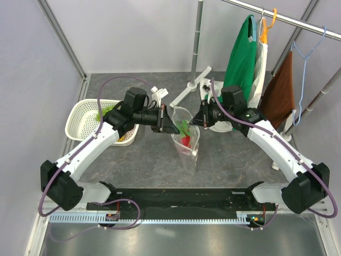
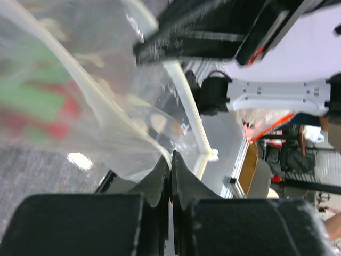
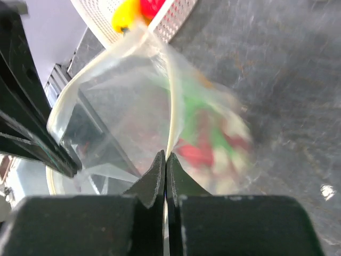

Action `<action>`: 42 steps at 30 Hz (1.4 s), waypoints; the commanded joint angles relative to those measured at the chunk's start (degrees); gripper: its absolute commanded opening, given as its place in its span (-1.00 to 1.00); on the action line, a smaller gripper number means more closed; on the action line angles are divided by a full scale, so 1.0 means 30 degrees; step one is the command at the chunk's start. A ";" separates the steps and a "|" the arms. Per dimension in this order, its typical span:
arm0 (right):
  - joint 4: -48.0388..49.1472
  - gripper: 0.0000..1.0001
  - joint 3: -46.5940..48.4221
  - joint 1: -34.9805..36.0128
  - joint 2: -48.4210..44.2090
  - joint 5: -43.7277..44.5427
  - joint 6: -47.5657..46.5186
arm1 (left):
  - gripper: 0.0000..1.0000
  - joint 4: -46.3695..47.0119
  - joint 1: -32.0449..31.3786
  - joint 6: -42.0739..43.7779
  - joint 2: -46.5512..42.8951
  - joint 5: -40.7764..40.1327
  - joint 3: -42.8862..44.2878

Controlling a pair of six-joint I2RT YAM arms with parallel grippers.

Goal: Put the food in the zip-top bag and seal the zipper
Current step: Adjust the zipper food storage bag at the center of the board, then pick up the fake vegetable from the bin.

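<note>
The clear dotted zip-top bag hangs upright over the table middle, its mouth held open between both grippers. Red and green food sits inside it; it shows blurred in the right wrist view and in the left wrist view. My left gripper is shut on the bag's left rim. My right gripper is shut on the right rim, on the pale zipper strip. The white slider tab hangs low on the bag's right side.
A white perforated basket at the left holds more food, yellow and red pieces. A white stand base with a grey pole, and a rack with hanging clothes, stand at the back right.
</note>
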 commanded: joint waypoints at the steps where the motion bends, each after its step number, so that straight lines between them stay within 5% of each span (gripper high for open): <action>1: -0.0756 -1.00 0.2582 0.0138 -0.1123 0.0780 -0.1271 | -0.96 -0.2920 -0.0258 0.1685 -0.0871 0.0931 0.0862; 8: -0.1666 -1.00 0.1944 0.0226 -0.0862 0.2070 -0.1712 | -0.96 -0.4530 0.0267 0.3969 -0.1373 -0.3341 0.0891; 18: -0.2222 -1.00 0.2471 0.0461 0.0896 0.4178 -0.1976 | -0.74 -0.5233 0.2202 0.6575 0.1059 -0.4199 0.1652; 21: -0.2165 -1.00 0.2441 0.0490 0.0809 0.4530 -0.1799 | -0.57 -0.5672 0.2610 0.7514 0.1382 -0.3352 0.2675; 25: -0.1931 -1.00 0.2878 0.0490 0.0574 0.4677 -0.1535 | -0.03 -0.6548 0.4016 0.8801 0.0565 -0.1768 0.3322; 30: -0.1960 -1.00 0.3086 0.0490 0.0486 0.4413 -0.1564 | 0.60 -0.7458 0.8933 1.2195 0.0238 -0.0187 0.4604; 35: -0.1931 -1.00 0.2969 0.0489 0.0545 0.4092 -0.1828 | 0.59 -0.9889 1.3530 1.9079 0.3311 -0.1730 0.7275; 42: -0.1901 -1.00 0.2969 0.0490 0.0721 0.3975 -0.1975 | 0.51 -1.2290 1.4801 2.4128 0.6126 -0.1853 0.8158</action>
